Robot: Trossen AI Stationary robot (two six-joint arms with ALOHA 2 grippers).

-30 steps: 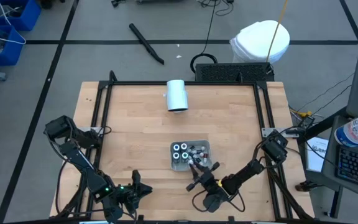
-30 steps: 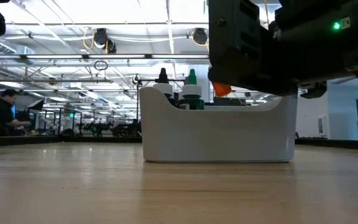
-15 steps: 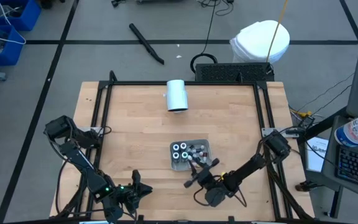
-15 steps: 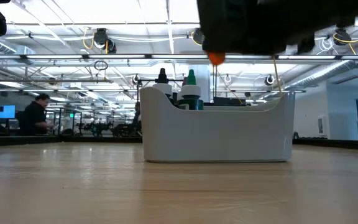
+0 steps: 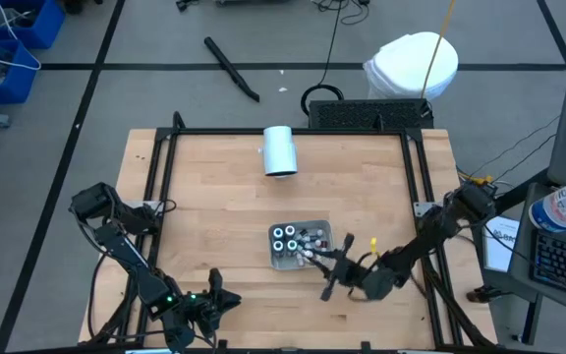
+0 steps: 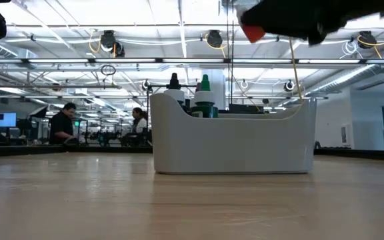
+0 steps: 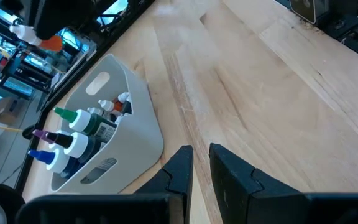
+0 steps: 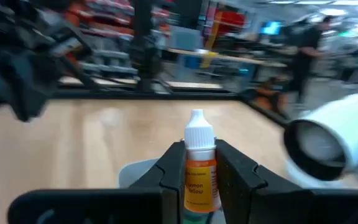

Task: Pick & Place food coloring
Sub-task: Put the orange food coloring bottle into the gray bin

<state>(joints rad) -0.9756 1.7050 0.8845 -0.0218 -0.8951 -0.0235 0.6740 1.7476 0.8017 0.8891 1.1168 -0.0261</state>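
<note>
The food coloring bottles (image 7: 82,127) stand in a grey tray (image 5: 301,246) near the table's middle, and their tips show above its rim (image 6: 204,93). My right gripper (image 5: 316,259) hovers above the tray's near right part, shut on one orange-yellow, white-capped bottle (image 8: 199,168). That bottle also shows high above the tray in the low view (image 6: 252,31) and in the left wrist view (image 7: 53,43). My left gripper (image 5: 214,293) waits by the near edge, its fingers (image 7: 185,171) slightly apart and touching nothing. My right gripper pinches the single bottle by its labelled body (image 8: 197,186) between the two fingers (image 8: 166,174), one on each side. The white cap (image 8: 197,134) stands out past the fingertips. The fingers come roughly level from the table's right. The bottle is lifted clear, above the tray's rim.
A large white cylinder (image 5: 280,150) lies on its side near the far edge. A black frame (image 5: 165,177) runs along the table's sides. Bare wood lies left and right of the tray. People move in the room beyond (image 6: 62,123).
My right gripper has risen from the tray's near right corner, carrying the orange-yellow bottle up and clear of the tray. Its arm has swung toward the table's right, and the gripper has turned.
</note>
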